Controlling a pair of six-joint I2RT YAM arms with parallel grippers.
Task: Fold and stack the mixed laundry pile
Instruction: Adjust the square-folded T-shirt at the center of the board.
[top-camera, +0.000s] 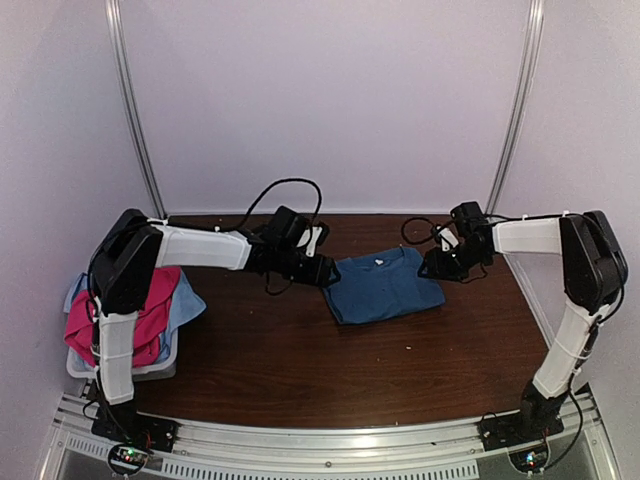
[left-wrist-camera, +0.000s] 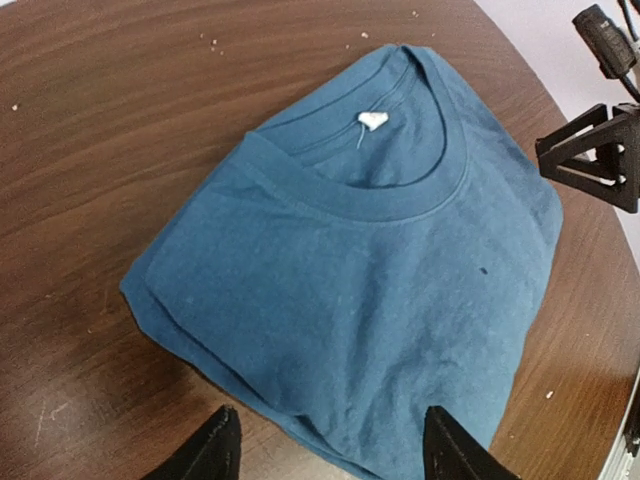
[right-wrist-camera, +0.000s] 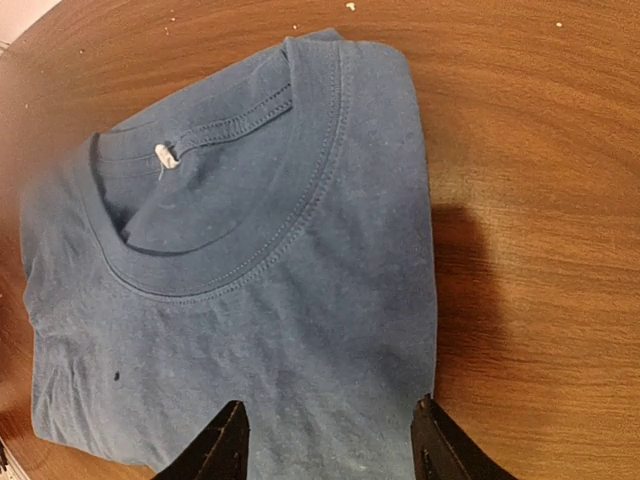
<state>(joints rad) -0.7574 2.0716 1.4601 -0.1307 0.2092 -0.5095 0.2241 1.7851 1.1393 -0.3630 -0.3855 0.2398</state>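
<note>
T-shirt: soft matt blue knit cloth, ribbed collar.
Table: dark wood grain, smooth, faint sheen.
Left gripper fingers: matt black plastic.

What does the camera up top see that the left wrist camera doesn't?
Only the top view shows the white slotted plastic basket at the table's left edge, holding the bright magenta-pink shirt and the pale light-blue cloth. Only the left wrist view shows the neckband's stitching and a tiny dark speck on the fabric. Both show the folded dark blue T-shirt lying on the brown wooden table.
</note>
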